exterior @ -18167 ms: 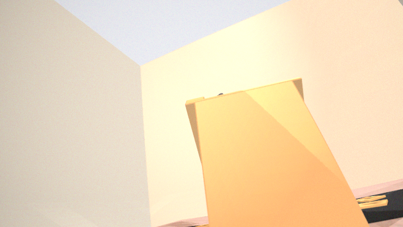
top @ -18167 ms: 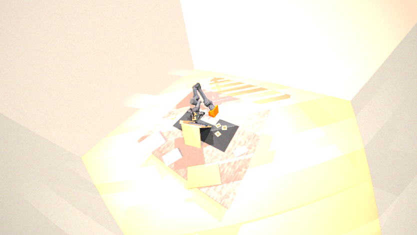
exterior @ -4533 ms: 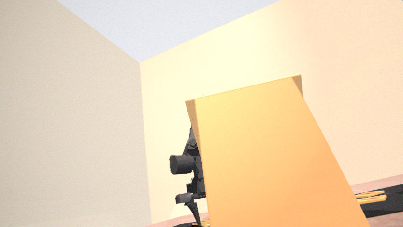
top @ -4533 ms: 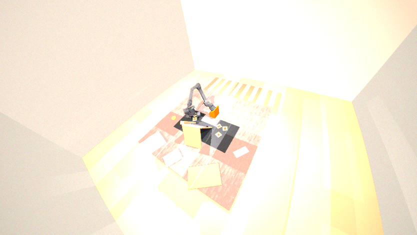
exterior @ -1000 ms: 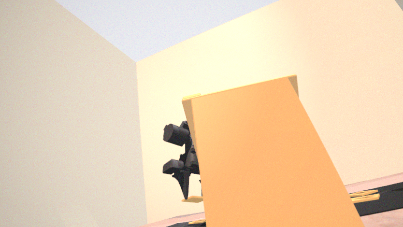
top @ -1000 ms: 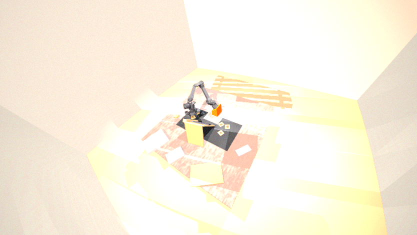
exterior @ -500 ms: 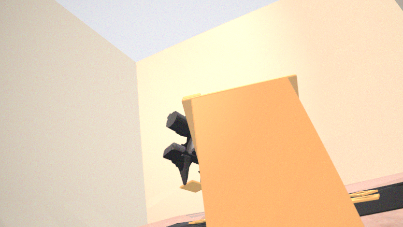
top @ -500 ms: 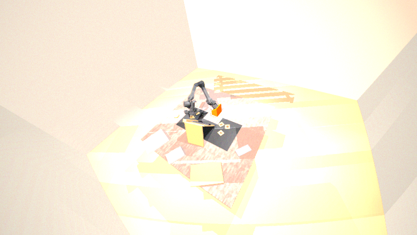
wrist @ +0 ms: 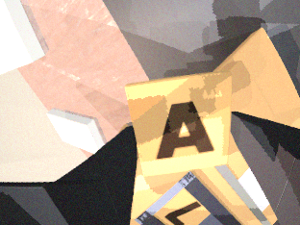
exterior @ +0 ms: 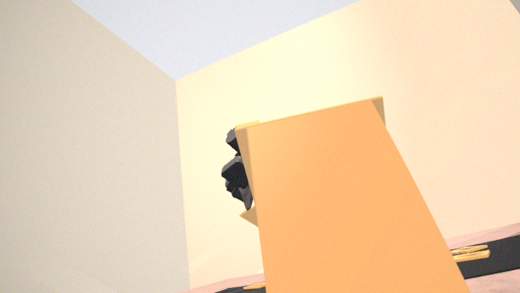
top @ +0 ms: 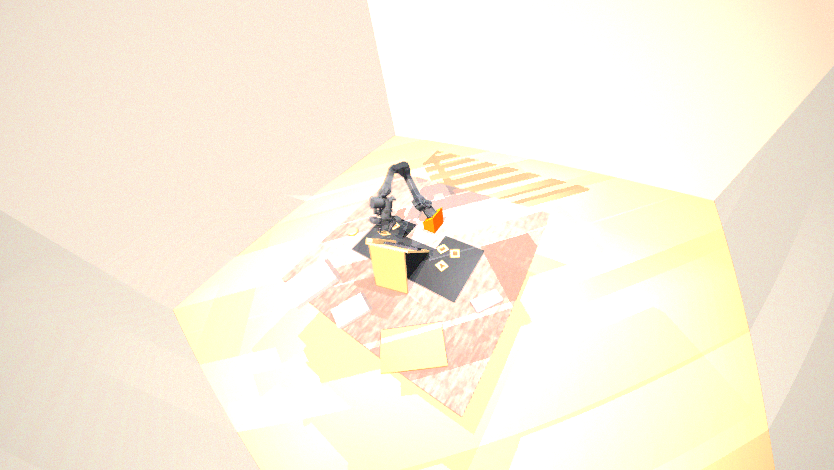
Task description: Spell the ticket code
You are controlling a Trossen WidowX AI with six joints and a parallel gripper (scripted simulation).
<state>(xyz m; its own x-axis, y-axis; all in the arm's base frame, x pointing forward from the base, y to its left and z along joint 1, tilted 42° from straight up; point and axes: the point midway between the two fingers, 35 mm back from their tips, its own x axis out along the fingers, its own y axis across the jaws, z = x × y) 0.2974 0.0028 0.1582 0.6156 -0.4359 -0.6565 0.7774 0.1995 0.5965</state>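
My gripper (wrist: 183, 126) (top: 382, 228) is shut on a wooden tile marked A (wrist: 221, 144), with a fingertip at each side edge. In the exterior view the held tile (exterior: 248, 216) hangs under the fingers, partly hidden behind the board's stand. The raised yellow board (top: 389, 268) (exterior: 338, 189) stands beside the gripper. Under the held tile, the wrist view shows part of a dark letter on a light piece (wrist: 165, 218), beside a pale strip; how it sits is unclear. Three loose tiles (top: 442, 248) (top: 455, 253) (top: 441, 265) lie on the dark mat. Another tile (top: 396, 226) lies near the gripper. No readable ticket code shows.
An orange block (top: 433, 221) stands by the arm's base. White flat pieces (top: 350, 309) (top: 486, 301) (wrist: 77, 130) and a yellow panel (top: 413, 349) lie on the counter. The dark mat (top: 452, 289) reaches past the board.
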